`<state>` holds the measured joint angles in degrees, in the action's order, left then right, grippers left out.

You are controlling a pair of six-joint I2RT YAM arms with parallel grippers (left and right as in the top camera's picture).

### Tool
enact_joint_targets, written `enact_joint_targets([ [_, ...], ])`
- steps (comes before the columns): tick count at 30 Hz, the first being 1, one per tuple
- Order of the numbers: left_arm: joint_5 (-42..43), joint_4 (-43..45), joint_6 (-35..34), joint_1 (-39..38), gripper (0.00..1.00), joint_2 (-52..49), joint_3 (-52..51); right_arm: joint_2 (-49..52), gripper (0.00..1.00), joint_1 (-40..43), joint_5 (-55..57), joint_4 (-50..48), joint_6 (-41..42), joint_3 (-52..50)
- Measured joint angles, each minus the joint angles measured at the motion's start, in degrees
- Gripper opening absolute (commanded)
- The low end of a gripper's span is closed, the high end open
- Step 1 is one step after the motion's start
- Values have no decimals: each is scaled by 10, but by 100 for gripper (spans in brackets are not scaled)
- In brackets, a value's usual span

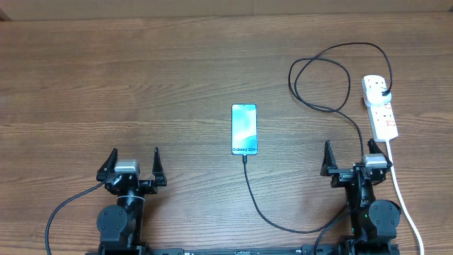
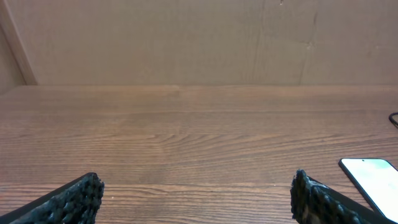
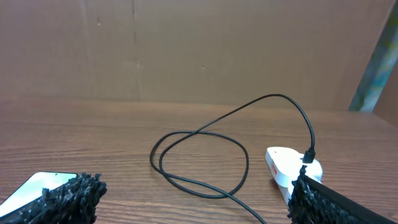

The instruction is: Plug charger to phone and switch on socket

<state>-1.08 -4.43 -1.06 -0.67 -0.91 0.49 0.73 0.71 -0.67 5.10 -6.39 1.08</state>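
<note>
Brown wood-grain table (image 1: 141,85) filled the overhead view, with a cardboard-coloured wall behind it in both wrist views. The left gripper (image 1: 134,159) and right gripper (image 1: 348,154) sat at the near edge. Each had its fingers spread wide and held nothing.

The black charger cable (image 1: 263,209) was the longest thing on the table. It left the near end of the phone, swung toward the base of the right arm, then rose into a loose loop at the far right. Beside that loop lay the white power strip (image 1: 382,117) with red switch markings. Its thick white cord (image 1: 402,195) trailed back past the right arm.

The Galaxy S24 phone (image 1: 244,127) lay face up at mid-table, well apart from both grippers. The black plug (image 1: 383,92) sat on the strip's far end. The connector tip (image 1: 245,160) touched the phone's near edge, though I could not tell whether it was fully seated, nor whether any switch was already on.

The remaining work looked like pressing the switch. The main risk was the right arm snagging the cable or the white cord as it reached out, since both ran close beside it. A snag could drag the phone or pull the tip free. A hard or off-centre press could also slide the light strip away, or catch the wrong switch.
</note>
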Motion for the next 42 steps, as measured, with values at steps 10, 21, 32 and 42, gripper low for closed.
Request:
enact_joint_targets([
  [10,0,0,0,0,100,0,0,0,100,22,0,0,4,0],
  [21,0,0,0,0,99,0,0,0,100,30,0,0,4,0],
  [32,0,0,0,0,100,0,0,0,100,30,0,0,4,0],
  [42,0,0,0,0,99,0,0,0,100,30,0,0,4,0],
])
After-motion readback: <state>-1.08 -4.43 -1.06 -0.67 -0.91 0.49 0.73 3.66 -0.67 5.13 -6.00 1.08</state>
